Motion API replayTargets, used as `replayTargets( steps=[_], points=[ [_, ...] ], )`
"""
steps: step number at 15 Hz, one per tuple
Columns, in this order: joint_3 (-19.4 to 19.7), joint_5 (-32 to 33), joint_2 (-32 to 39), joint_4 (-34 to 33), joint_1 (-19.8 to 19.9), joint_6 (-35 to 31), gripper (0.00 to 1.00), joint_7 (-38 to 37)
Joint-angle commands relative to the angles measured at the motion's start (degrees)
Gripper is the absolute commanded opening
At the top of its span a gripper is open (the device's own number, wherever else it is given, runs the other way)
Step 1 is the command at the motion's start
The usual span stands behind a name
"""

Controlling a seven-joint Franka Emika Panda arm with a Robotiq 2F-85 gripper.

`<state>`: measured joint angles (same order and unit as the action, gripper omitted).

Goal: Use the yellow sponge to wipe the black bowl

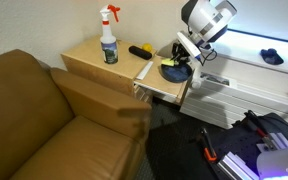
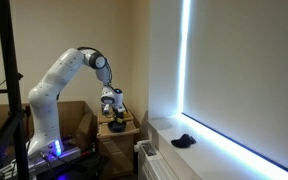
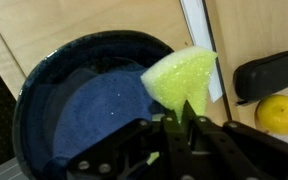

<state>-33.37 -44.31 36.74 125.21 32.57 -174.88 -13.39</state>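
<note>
In the wrist view my gripper (image 3: 180,112) is shut on the yellow sponge (image 3: 182,76), a bright yellow-green piece held over the right side of the black bowl (image 3: 54,75). The bowl is round and dark with a blue speckled inside. The sponge hangs just above or against the bowl's right rim; I cannot tell if it touches. In an exterior view the gripper (image 1: 183,60) hovers over the bowl (image 1: 174,72) at the right end of the wooden table. In the far exterior view the gripper (image 2: 114,115) is low over the bowl (image 2: 116,126).
A spray bottle (image 1: 109,38) and a black case and a lemon stand on the wooden table (image 1: 94,62). The black case (image 3: 269,72) and the lemon lie right of the bowl in the wrist view. A brown sofa (image 1: 44,120) is beside the table. A small dark blue object (image 1: 272,57) lies on the white ledge.
</note>
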Motion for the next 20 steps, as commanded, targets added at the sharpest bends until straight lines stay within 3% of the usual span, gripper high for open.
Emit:
replayTargets(
  steps=[1, 3, 6, 9, 16, 17, 20],
  points=[
    [-0.8, 0.3, 3.7, 0.6, 2.5, -1.2, 0.03, 3.2],
    [0.8, 1.2, 5.5, 1.1, 1.6, -2.0, 0.03, 3.7],
    [-0.1, 1.9, 10.4, 0.5, 2.1, -8.1, 0.03, 7.5],
    [1.2, 2.9, 12.5, 0.5, 0.0, -14.0, 0.03, 8.9],
    [13.4, 2.1, 9.8, 1.7, -16.6, -27.6, 0.03, 10.1],
    [19.9, 1.2, 7.2, 0.1, -22.9, -24.3, 0.03, 8.9],
    [32.2, -1.6, 6.7, -1.3, -34.8, -24.0, 0.03, 9.9]
  ],
)
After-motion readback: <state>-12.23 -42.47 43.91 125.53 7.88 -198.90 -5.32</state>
